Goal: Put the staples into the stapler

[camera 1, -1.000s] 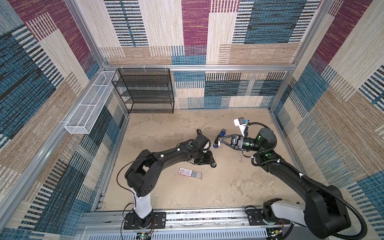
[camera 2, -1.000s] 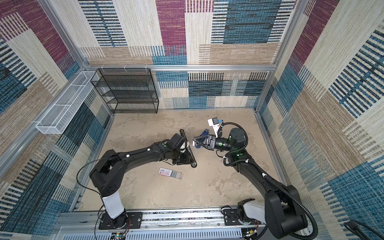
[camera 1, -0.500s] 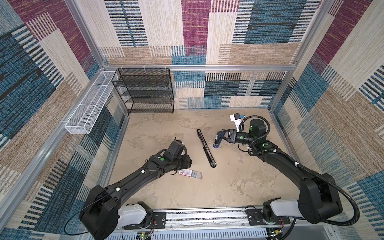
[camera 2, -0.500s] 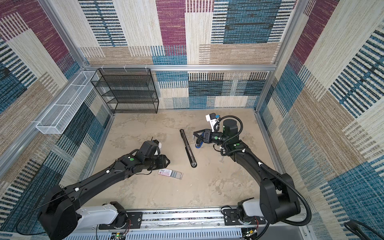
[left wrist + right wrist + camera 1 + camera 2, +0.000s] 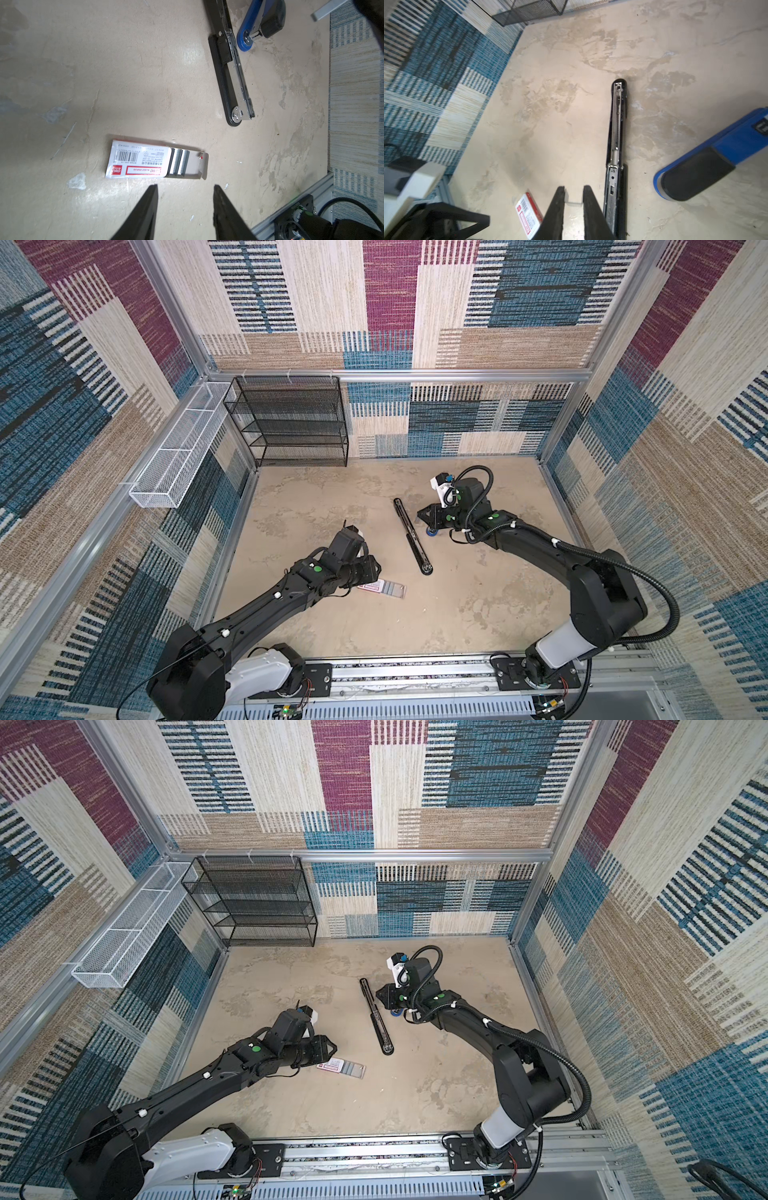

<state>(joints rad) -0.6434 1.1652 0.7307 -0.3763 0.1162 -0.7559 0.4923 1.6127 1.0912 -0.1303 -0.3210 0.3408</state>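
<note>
The staples (image 5: 179, 164) are two short blocks of grey metal. They lie side by side in a pale tray (image 5: 197, 166) that sticks halfway out of a white card box (image 5: 139, 161), which has a red band and a barcode. The box lies flat on the counter (image 5: 478, 614), just ahead of my left fingers (image 5: 145, 209). Those fingers are spread apart and hold nothing, and their tips stop short of the box without touching it.

The stapler (image 5: 232, 79) is black and swung open into one long flat line. Its silver channel and spring show along the top. It lies mid-counter, beyond the box and apart from it.

My right fingers (image 5: 556, 209) are drawn close together. They pinch a short grey strip (image 5: 573, 202) at their tips, well above the counter. A blue-and-black object (image 5: 726, 158) rests on the counter on the far side of the stapler from the box.
</note>
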